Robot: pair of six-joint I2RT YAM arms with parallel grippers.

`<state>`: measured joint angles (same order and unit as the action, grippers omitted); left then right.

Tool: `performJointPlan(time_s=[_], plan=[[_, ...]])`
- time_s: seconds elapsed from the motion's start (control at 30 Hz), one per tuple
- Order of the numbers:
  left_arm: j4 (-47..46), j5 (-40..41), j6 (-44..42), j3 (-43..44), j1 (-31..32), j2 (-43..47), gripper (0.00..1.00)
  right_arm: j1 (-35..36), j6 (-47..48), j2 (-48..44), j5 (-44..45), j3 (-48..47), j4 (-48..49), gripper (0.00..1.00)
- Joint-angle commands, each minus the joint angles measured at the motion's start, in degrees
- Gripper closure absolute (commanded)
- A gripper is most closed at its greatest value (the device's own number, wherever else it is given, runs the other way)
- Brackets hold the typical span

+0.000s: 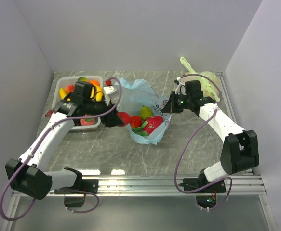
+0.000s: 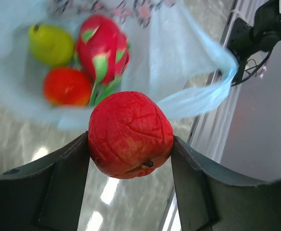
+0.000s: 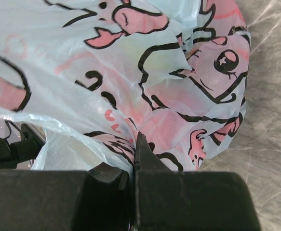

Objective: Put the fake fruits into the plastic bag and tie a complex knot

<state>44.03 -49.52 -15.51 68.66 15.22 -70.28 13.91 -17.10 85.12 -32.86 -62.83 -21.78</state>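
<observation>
My left gripper [image 2: 130, 144] is shut on a wrinkled red apple [image 2: 129, 134] and holds it just at the open mouth of the light-blue plastic bag [image 1: 147, 103]. In the top view this gripper [image 1: 115, 119] is at the bag's left edge. Inside the bag lie a yellow-green pear [image 2: 51, 44], a pink dragon fruit [image 2: 101, 50] and a red fruit [image 2: 67, 86]. My right gripper [image 3: 134, 144] is shut on the bag's printed edge [image 3: 126, 130] and holds the right side up; it is at the bag's right rim [image 1: 168, 107].
A clear tray [image 1: 63, 86] with several more fruits stands at the back left, under my left arm. A pale yellow-green tied bag [image 1: 205, 79] lies at the back right behind my right arm. Walls close in on three sides.
</observation>
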Motion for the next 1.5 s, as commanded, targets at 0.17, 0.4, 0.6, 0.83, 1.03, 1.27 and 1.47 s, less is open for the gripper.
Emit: performJointPlan(time_s=[0.17,0.4,0.6,0.83,1.03,1.27,1.47], plan=[[-21.8,13.1,10.0,4.9,11.8,-12.8,0.57,0.3,-0.6,0.3,-0.6,-2.7,1.3,1.0],[-29.2,26.3,10.2,7.0,11.8,-20.2,0.3,-0.1,-0.8,0.2,-0.5,-2.5,1.6,1.0],[-26.4,22.2,6.6,6.1,11.8,-16.7,0.01,-0.2,-0.6,-0.3,-0.3,-1.9,1.7,1.0],[-20.7,5.7,4.2,-0.3,9.9,-1.3,0.01,-0.1,-0.3,0.6,-0.1,-2.4,1.4,1.0],[-9.7,3.1,5.5,-3.4,1.7,11.2,0.02,-0.1,-0.4,1.6,-0.4,-3.0,1.3,1.0],[-6.2,11.7,12.2,-4.8,-15.1,12.7,0.04,-0.1,0.1,2.8,-0.4,-3.7,0.7,1.0],[-5.3,29.1,8.8,-4.7,-17.1,6.7,0.01,-0.1,0.1,3.1,-0.4,-3.9,0.8,1.0]])
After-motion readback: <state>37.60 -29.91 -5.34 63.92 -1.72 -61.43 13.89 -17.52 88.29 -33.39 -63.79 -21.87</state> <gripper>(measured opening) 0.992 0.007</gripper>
